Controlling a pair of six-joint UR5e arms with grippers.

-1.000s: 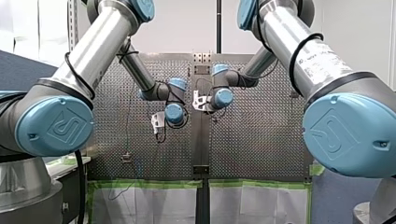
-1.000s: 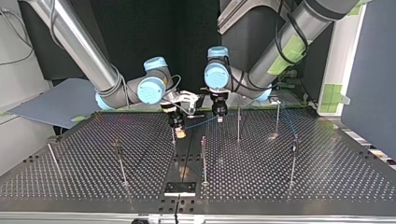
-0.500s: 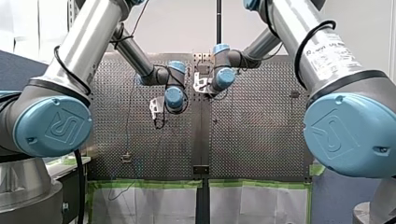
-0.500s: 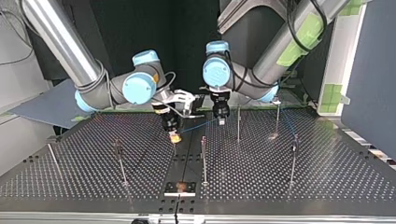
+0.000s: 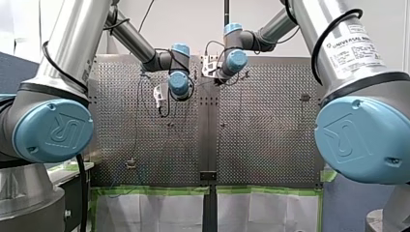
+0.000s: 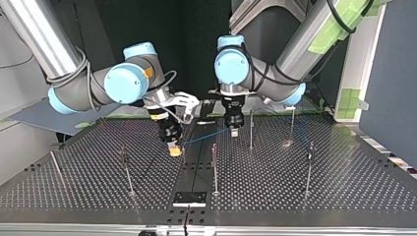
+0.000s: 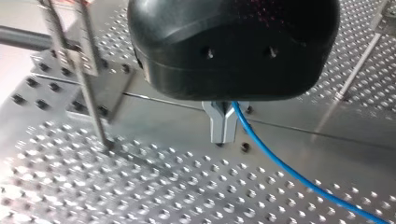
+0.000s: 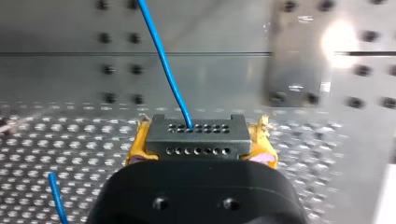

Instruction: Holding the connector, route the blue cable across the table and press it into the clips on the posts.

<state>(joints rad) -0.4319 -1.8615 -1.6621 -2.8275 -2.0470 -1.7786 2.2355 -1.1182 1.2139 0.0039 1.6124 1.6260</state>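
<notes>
In the right wrist view my right gripper [image 8: 198, 147] has its yellow pads [image 8: 135, 144] shut on a dark grey connector [image 8: 196, 135]. The blue cable [image 8: 163, 65] leaves the connector's top face. In the top view that gripper [image 6: 174, 149] hangs low over the perforated table [image 6: 295, 191], left of centre. The cable [image 6: 204, 136] runs taut from it to my left gripper [image 6: 233, 129]. The left wrist view shows my left gripper's metal fingers [image 7: 217, 128] shut, with the cable [image 7: 289, 172] coming out beside them and trailing off over the table.
Several thin posts stand on the table: one [image 6: 214, 167] at the middle front, one [image 6: 251, 130] right beside my left gripper, others [image 6: 309, 169] [image 6: 127, 169] further out. A small dark plate [image 6: 189, 198] lies at the front edge. A post [image 7: 81, 74] stands beside my left gripper.
Both arms have reached further out over the table. In the top view my right gripper has carried the connector left and nearer, lengthening the cable span. My left gripper has risen well up.
</notes>
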